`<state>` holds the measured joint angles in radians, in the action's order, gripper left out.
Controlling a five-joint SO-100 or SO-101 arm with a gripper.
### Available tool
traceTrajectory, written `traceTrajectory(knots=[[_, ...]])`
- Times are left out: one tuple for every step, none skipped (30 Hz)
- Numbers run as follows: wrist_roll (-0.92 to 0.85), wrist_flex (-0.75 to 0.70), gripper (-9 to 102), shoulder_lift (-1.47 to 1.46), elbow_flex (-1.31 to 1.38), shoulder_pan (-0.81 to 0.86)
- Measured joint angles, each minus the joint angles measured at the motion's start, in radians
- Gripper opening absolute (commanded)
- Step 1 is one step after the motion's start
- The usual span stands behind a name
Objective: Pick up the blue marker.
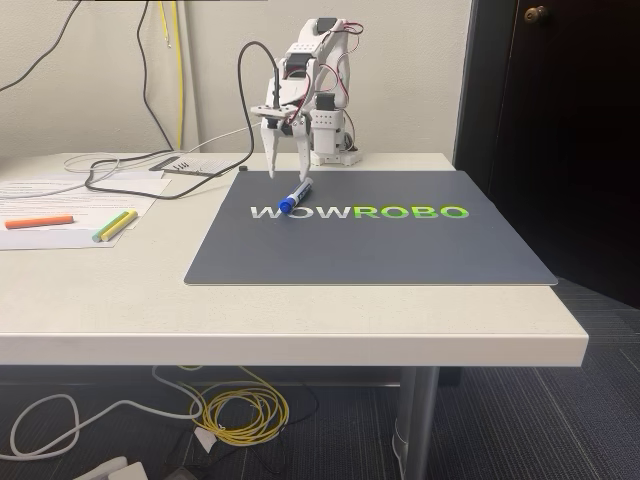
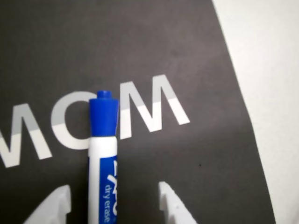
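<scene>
Two white fingertips (image 2: 56,205) poke up from the bottom edge of the wrist view, spread apart, with the blue marker (image 2: 103,158) lying on the mat between them, nearer the left one — whether it touches is hard to tell. Its blue cap points up the picture and covers part of the white lettering on the dark grey mat (image 2: 201,177). From the fixed view, the gripper (image 1: 285,172) hangs point-down over the far left part of the mat (image 1: 400,255), jaws apart astride the marker (image 1: 296,195), which lies at a slant partly over the "WOWROBO" print. Off the mat on the left of the table (image 1: 300,320) lie an orange highlighter (image 1: 38,221) and yellow-green highlighters (image 1: 115,226) on papers (image 1: 60,195).
</scene>
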<state>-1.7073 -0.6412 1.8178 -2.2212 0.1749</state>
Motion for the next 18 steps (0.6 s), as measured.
traceTrajectory(knots=[[0.0,0.023,27,-0.012,-0.014,0.002],[0.0,0.043,28,-0.028,-0.028,-0.002],[0.0,0.064,28,-0.046,-0.034,-0.002],[-0.005,0.087,28,-0.064,-0.035,-0.002],[-0.006,0.104,28,-0.078,-0.038,-0.002],[-0.009,0.117,28,-0.092,-0.038,-0.002],[-0.012,0.123,28,-0.094,-0.04,-0.003],[-0.014,0.13,28,-0.097,-0.038,-0.002],[-0.015,0.133,28,-0.097,-0.038,-0.003],[-0.015,0.14,28,-0.104,-0.038,-0.011],[-0.017,0.141,28,-0.107,-0.038,-0.017],[-0.017,0.146,28,-0.112,-0.038,-0.023],[-0.017,0.147,28,-0.114,-0.038,-0.028],[-0.017,0.147,28,-0.117,-0.038,-0.031],[-0.017,0.147,27,-0.121,-0.038,-0.034],[-0.018,0.149,27,-0.123,-0.038,-0.037],[-0.023,0.153,27,-0.127,-0.04,-0.038],[-0.028,0.155,27,-0.13,-0.041,-0.041]])
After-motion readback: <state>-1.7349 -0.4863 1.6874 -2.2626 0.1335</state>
